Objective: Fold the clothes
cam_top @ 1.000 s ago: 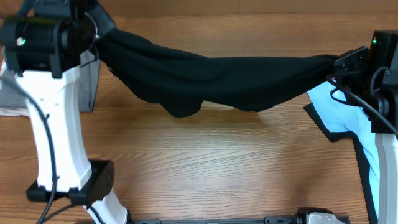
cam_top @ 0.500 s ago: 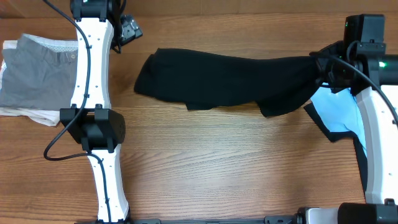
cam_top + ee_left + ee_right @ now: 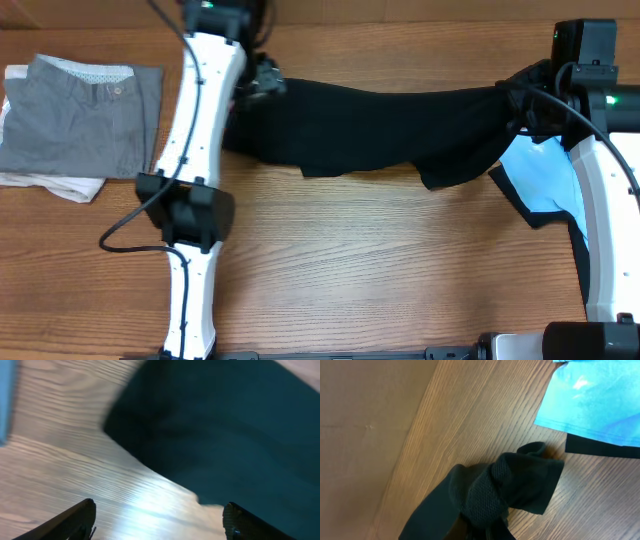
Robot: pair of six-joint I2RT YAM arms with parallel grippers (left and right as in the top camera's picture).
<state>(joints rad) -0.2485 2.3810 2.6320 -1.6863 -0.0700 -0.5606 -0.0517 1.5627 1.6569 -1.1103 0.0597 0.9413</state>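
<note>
The black shirt (image 3: 370, 125) lies stretched across the back of the table, its left end flat on the wood. My right gripper (image 3: 514, 106) is shut on its bunched right end (image 3: 495, 492), which hides the fingertips in the right wrist view. My left gripper (image 3: 264, 80) hovers over the shirt's left end, open and empty. In the blurred left wrist view, bare wood shows between its fingers (image 3: 75, 520) and the black shirt (image 3: 225, 425) fills the upper right. The light blue, black-trimmed shirt (image 3: 545, 180) lies under the right arm (image 3: 600, 400).
A folded grey garment (image 3: 80, 120) lies on a white cloth at the far left. The left arm (image 3: 195, 170) reaches from the front edge up across the table. The right arm (image 3: 605, 230) runs along the right edge.
My left gripper opened and let go of the shirt's left end, which dropped onto the table. The left arm then swung right, over that end. The right gripper kept its hold.
</note>
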